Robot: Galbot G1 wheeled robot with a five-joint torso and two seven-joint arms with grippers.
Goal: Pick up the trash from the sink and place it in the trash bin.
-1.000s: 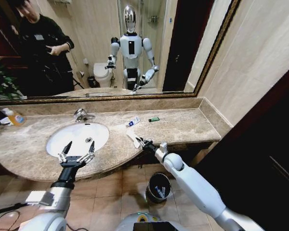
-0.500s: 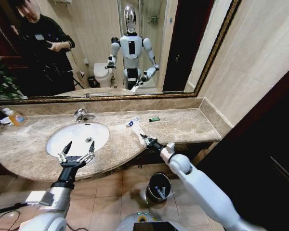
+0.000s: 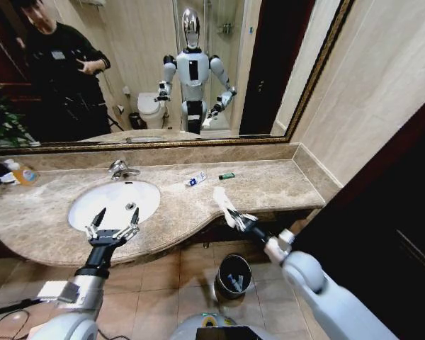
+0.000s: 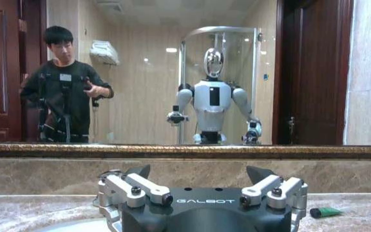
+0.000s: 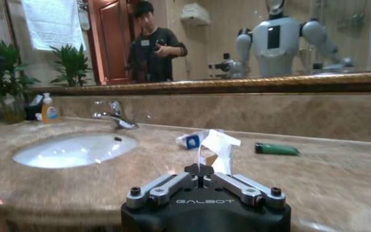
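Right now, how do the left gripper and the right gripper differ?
The left gripper is open and empty, while the right gripper is shut on a white packet. The left gripper hovers by the sink, whereas the right gripper is at the counter's front edge, beyond the basin and above the trash bin. Both are dark, two-fingered grippers.
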